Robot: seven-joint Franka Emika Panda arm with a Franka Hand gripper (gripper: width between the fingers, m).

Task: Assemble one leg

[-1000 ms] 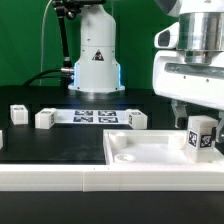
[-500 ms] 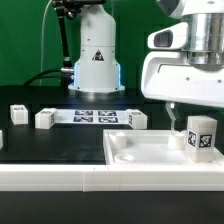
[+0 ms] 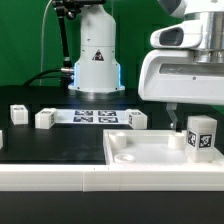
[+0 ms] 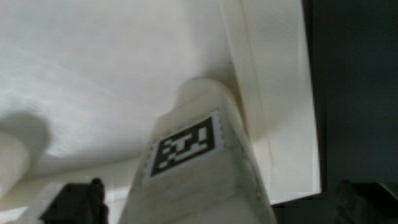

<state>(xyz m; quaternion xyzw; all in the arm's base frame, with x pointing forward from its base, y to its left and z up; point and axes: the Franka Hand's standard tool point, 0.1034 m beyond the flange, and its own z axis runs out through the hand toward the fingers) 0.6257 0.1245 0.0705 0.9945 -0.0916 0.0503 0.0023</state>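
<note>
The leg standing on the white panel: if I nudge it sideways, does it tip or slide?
The leg stands upright, taller than wide, so a high push probably tips it. It looks like rigid plastic, likely light. The panel looks smooth, so a low push may slide it.

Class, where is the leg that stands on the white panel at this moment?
In the exterior view the leg stands upright at the panel's near right corner, just under the pincer; the wrist view shows its tag close up.
</note>
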